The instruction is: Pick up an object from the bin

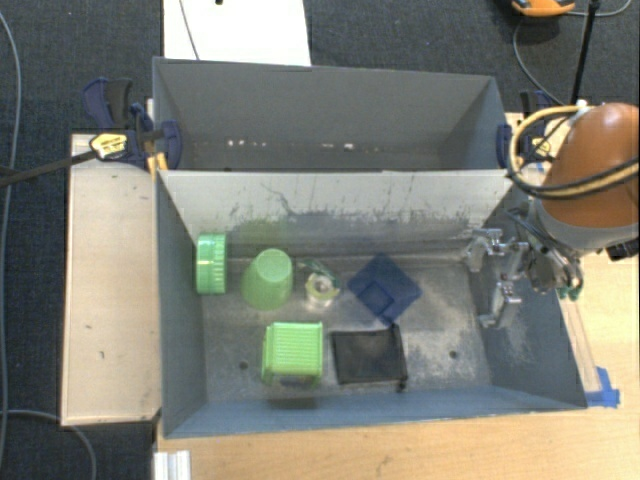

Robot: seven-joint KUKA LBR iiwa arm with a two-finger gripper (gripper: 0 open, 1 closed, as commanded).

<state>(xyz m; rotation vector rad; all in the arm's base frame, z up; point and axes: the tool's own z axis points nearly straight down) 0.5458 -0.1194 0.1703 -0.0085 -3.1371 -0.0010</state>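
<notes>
My gripper (492,286) hangs at the bin's right side, above the sloping right wall, its two metal fingers spread apart and empty. The nearest thing is a dark blue flat square piece (384,287) lying in the middle of the floor, well to the gripper's left. Just in front of that lies a flat black square pad (369,357). A small clear cup-like item (320,286) sits left of the blue piece.
Further left are a light green cup (267,278) on its side, a green round lid (210,264) standing by the left wall, and a green ribbed block (293,353) near the front. The arm with its orange cover and cables enters from the right.
</notes>
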